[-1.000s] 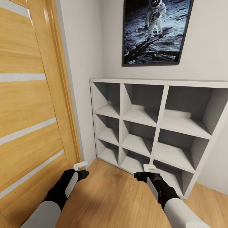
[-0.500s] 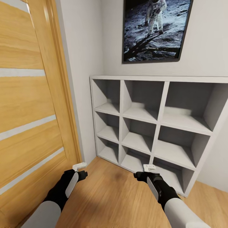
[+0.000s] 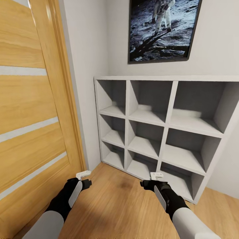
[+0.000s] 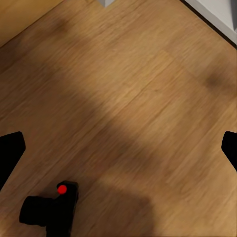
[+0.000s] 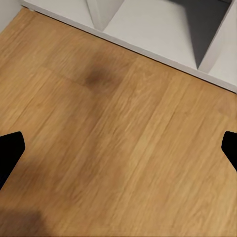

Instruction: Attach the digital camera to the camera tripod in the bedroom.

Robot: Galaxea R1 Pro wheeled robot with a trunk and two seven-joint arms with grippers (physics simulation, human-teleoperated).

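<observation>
The digital camera (image 4: 51, 209), a small black body with a red button on top, lies on the light wood floor in the left wrist view, below and off to one side of my left gripper (image 4: 118, 148). That gripper is open, its black fingertips (image 4: 10, 148) far apart with only floor between them. My right gripper (image 5: 118, 148) is open too, over bare floor near the shelf's base. In the head view the left gripper (image 3: 85, 178) and right gripper (image 3: 150, 180) hang low over the floor. The camera tripod is out of view.
A grey cube shelf (image 3: 172, 99) with empty compartments stands against the wall ahead. A wooden door (image 3: 33, 109) fills the left side. A framed astronaut picture (image 3: 162, 30) hangs above the shelf. Wood floor (image 3: 116, 202) lies between the arms.
The whole head view has shifted: the shelf and picture sit a little higher in the picture than before, so the camera moved. Both arms keep their pose.
</observation>
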